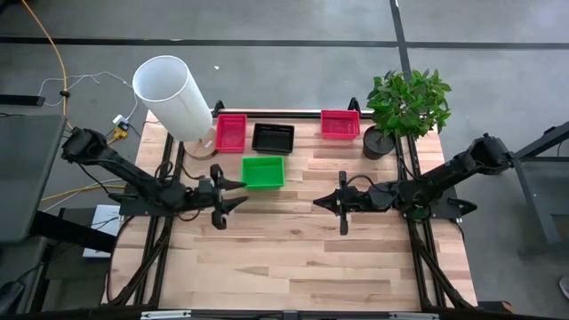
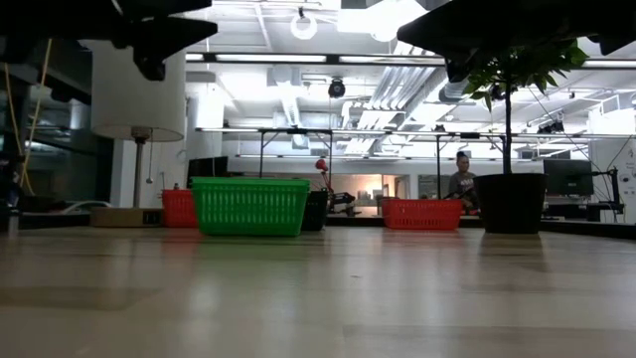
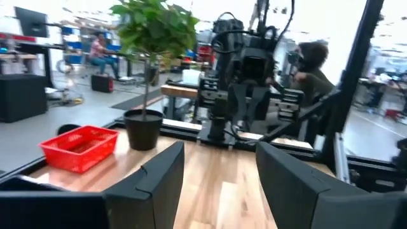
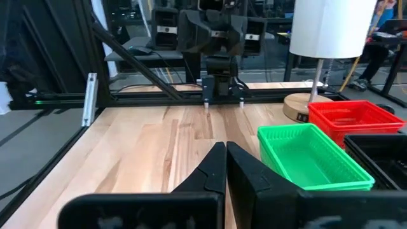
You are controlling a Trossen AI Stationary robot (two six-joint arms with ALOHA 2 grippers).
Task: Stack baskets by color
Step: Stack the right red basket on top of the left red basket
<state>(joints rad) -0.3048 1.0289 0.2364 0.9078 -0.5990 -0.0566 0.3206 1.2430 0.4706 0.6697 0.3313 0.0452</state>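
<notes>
A green basket (image 1: 263, 172) (image 2: 248, 206) stands on its base mid-table. Behind it stand a black basket (image 1: 273, 138) and a pink-red basket (image 1: 230, 132). Another pink-red basket (image 1: 340, 124) (image 3: 79, 147) stands at the far edge, near the plant pot. My left gripper (image 1: 238, 194) (image 3: 219, 172) hovers open and level above the table, just left and near of the green basket, with nothing between its fingers. My right gripper (image 1: 316, 202) (image 4: 226, 166) hovers shut to the right of centre, facing the left one, and holds nothing.
A tall white cylinder (image 1: 173, 96) stands at the far left and a potted plant (image 1: 404, 107) at the far right. The near half of the wooden table (image 1: 293, 267) is bare wood. A person (image 2: 462, 184) sits in the room beyond.
</notes>
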